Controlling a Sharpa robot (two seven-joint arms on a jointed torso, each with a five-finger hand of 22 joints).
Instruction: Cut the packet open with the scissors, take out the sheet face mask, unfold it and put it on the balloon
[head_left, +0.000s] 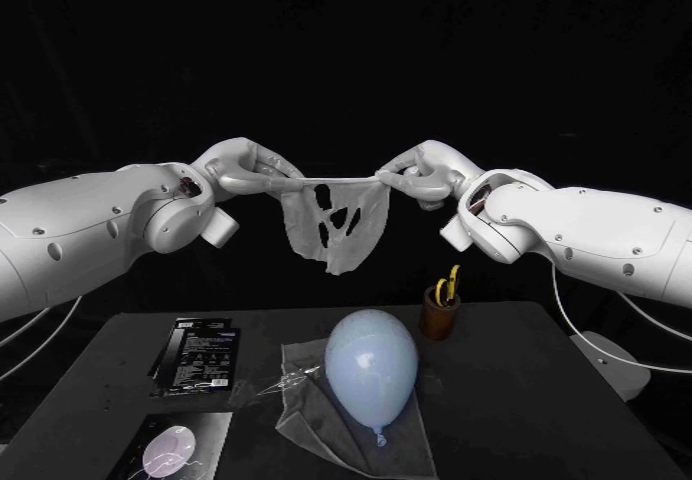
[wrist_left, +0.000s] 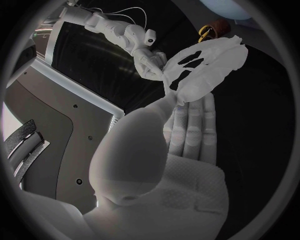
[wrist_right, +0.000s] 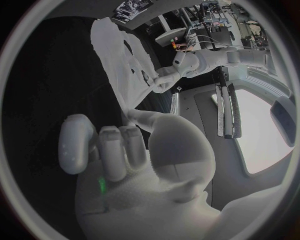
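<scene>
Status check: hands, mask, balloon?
Left hand and right hand pinch the sheet mask, spread open in the air. Balloon lies on the table below. Nothing between.

A black tabletop (head_left: 548, 400) spans the lower part of the head view. Near its far edge, right of centre, a brown cylindrical holder (head_left: 438, 318) stands upright. A grey cloth lies at mid-tabletop, reaching the near edge; the holder stands farther back, to its right.
</scene>
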